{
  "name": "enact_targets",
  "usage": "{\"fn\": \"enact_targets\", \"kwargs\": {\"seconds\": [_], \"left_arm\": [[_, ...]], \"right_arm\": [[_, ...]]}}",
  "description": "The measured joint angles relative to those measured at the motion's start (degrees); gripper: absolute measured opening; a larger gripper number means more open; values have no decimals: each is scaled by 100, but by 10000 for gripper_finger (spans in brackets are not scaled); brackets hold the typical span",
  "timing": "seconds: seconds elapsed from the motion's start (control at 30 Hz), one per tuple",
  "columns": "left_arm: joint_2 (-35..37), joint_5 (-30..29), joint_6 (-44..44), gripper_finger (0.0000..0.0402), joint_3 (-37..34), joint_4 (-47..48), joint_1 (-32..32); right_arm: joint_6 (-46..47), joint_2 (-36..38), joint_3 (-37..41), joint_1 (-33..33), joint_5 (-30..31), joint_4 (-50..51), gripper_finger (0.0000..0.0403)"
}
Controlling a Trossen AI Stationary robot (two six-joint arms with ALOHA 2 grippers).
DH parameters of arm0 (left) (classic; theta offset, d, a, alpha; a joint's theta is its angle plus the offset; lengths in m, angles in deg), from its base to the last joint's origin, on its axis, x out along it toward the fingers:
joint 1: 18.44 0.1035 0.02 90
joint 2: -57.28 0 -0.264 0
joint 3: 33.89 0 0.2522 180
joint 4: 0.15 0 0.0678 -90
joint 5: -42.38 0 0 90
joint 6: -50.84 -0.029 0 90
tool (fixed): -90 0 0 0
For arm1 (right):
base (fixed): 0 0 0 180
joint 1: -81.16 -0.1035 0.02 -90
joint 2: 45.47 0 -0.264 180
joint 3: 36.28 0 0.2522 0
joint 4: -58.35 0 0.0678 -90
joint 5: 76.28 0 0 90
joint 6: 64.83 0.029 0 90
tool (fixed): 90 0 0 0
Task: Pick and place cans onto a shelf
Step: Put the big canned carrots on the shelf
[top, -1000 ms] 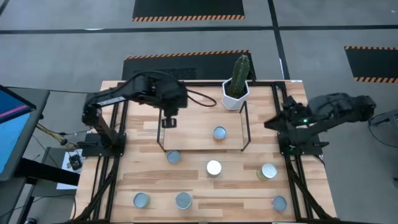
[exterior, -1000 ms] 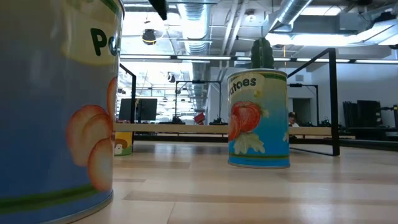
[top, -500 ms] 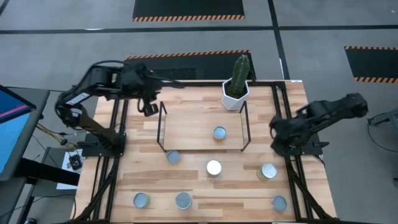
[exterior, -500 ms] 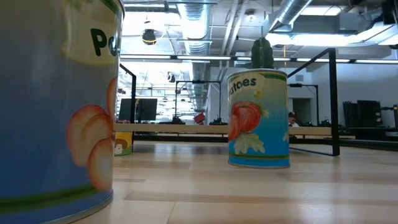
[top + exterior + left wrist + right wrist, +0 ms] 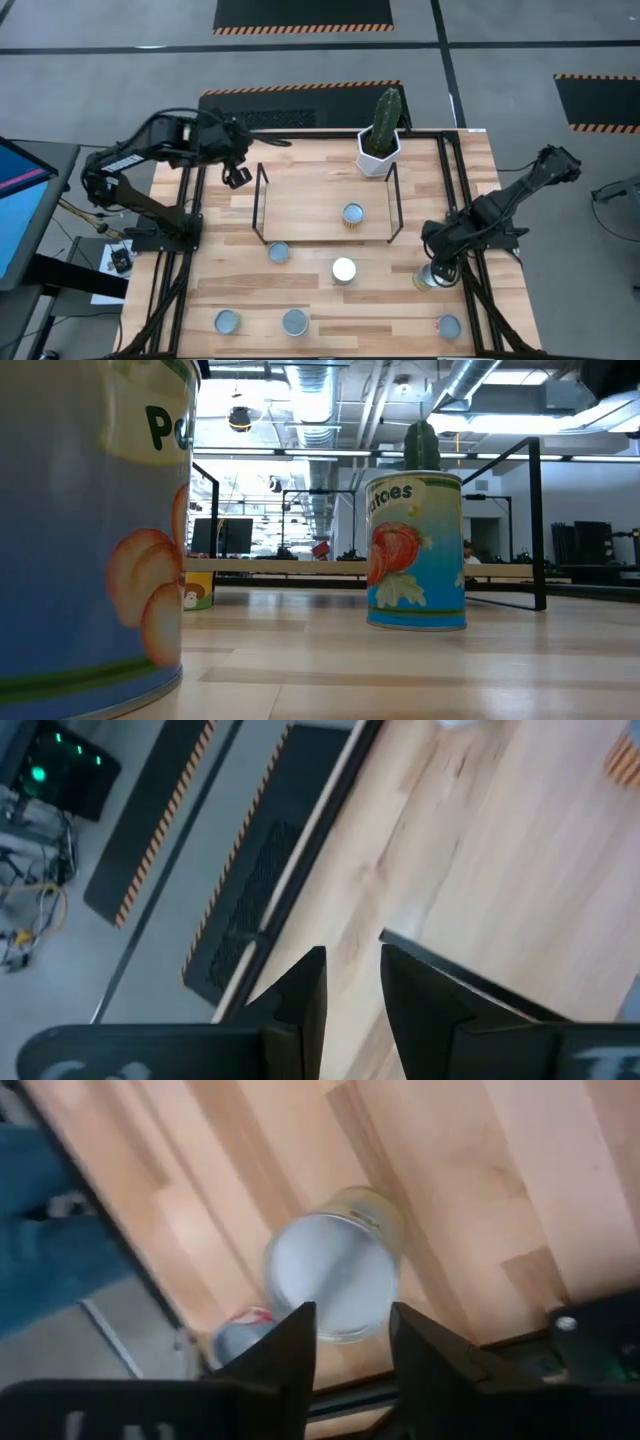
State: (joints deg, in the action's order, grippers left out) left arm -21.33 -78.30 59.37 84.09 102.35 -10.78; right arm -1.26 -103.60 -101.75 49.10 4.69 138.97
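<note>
Several cans stand upright on the wooden table [image 5: 300,295]; one can [image 5: 352,213] stands on the board of the black-rod shelf [image 5: 262,205]. My right gripper [image 5: 438,264] hovers open just above a white-topped, tan-labelled can [image 5: 431,277] near the table's right edge. In the right wrist view that can [image 5: 335,1275] lies beyond the fingers, untouched. My left gripper [image 5: 237,177] is open by a narrow gap, empty, above the table beside the shelf's far left corner. The low view shows two cans up close, one at the left [image 5: 90,530] and one in the middle [image 5: 415,550].
A white hexagonal pot with a cactus [image 5: 381,140] stands at the shelf's far right corner. Black frame rails [image 5: 470,290] run along the table's left and right sides. Other cans stand near the front edge [image 5: 228,321], [image 5: 294,322], [image 5: 449,326] and mid-table [image 5: 279,252], [image 5: 343,269].
My left gripper has drawn back from over the shelf's left part toward the table's far left, clear of the shelf. My right gripper has swung toward the near edge and down, arriving over the white-topped can at the right. No can has moved.
</note>
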Motion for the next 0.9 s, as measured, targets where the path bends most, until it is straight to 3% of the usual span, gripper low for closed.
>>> {"fn": "enact_targets", "kwargs": {"seconds": [0.27, 0.57, 0.73, 0.9], "left_arm": [[-2, -11, 79, 87, -924, -545, 0], [203, -18, -28, 87, -1042, -573, 0], [616, -20, 150, 87, -1040, -572, 0], [1101, -20, 339, 87, -1036, -521, 0]], "right_arm": [[-2, -427, 373, -10, 155, -342, 220], [422, -843, 752, -1, 115, -645, 212], [542, -835, 770, -5, 71, -1121, 163], [574, -848, 785, 101, -68, -1479, 53]]}}
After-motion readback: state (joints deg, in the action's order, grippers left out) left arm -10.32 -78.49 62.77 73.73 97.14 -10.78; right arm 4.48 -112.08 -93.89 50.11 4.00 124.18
